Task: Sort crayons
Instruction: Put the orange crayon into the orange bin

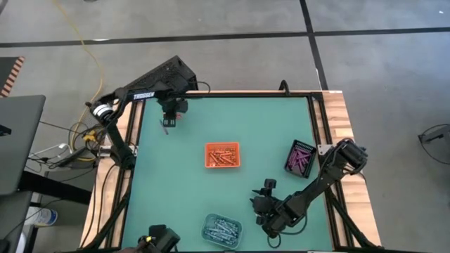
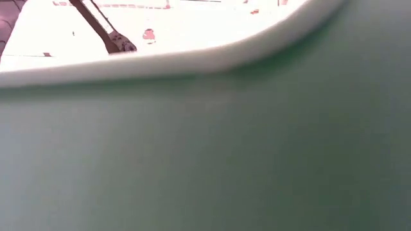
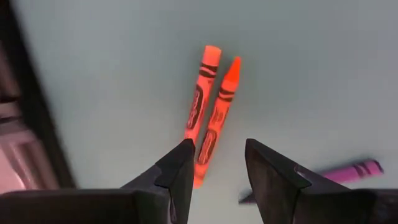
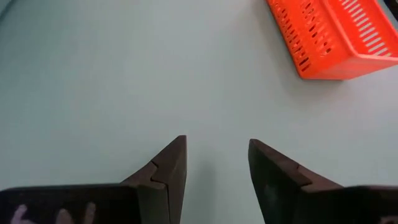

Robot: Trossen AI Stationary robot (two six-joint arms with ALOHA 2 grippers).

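While the left claw (image 3: 216,180) hung low over the far left part of the green bench (image 1: 281,126), its fingers stood partly apart and straddled the lower end of one orange crayon (image 3: 217,124); whether the pads touched it could not be told. A second orange crayon (image 3: 200,93) lay just beside the first, nearly touching along its length. A purple crayon (image 3: 354,169) lay near, off to one side of the fingers.

The orange tray (image 1: 222,155) sat mid-bench with orange sticks in it, the clear tray (image 1: 222,228) at the near edge with blue-grey ones, the dark tray (image 1: 300,157) to the right with purple ones.

The right claw (image 4: 216,168) waited near the front right of the bench, fingers partly apart, holding nothing.

Risks, as judged: the two orange crayons lay so close that closing could catch both or nudge the neighbour askew. Only one end lay between the fingers, so a lifted crayon might pivot and slip. The round sticks could roll on the smooth mat.
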